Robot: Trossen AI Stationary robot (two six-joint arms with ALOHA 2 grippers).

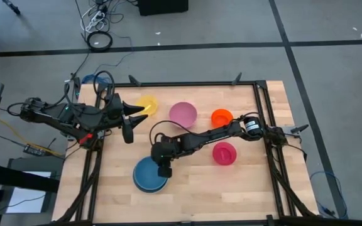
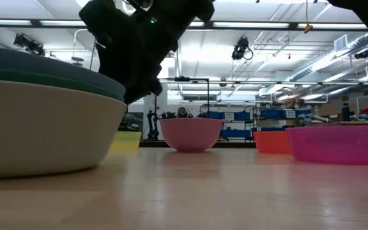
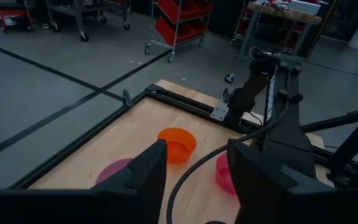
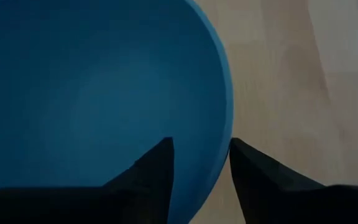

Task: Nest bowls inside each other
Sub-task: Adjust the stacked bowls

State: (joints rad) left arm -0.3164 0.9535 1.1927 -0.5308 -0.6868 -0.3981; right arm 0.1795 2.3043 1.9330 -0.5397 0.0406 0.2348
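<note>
A blue bowl (image 1: 146,177) (image 4: 92,93) sits nested in a teal bowl (image 2: 56,80), which sits inside a pale bowl (image 2: 43,134), near the table's front. My right gripper (image 1: 162,171) (image 4: 201,152) slants down over this stack, open, one finger inside the blue bowl and one outside its rim. A yellow bowl (image 1: 146,103), a pink bowl (image 1: 183,113), an orange bowl (image 1: 221,117) and a magenta bowl (image 1: 224,153) stand apart on their bases. My left gripper (image 1: 129,122) (image 3: 194,180) hangs open above the table's left side, holding nothing. My right gripper stands astride the blue bowl's rim (image 4: 224,149) on the side toward the table's right. Blue wall shows between the inner finger (image 4: 157,171) and the rim. I cannot tell whether the outer finger (image 4: 253,177) touches the rim.
A black frame (image 1: 259,113) edges the wooden table. The right arm (image 1: 206,135) stretches across the middle between the pink, orange and magenta bowls. Bare wood lies at the front right (image 1: 231,194). Cables lie on the floor beyond the far edge (image 1: 99,37).
</note>
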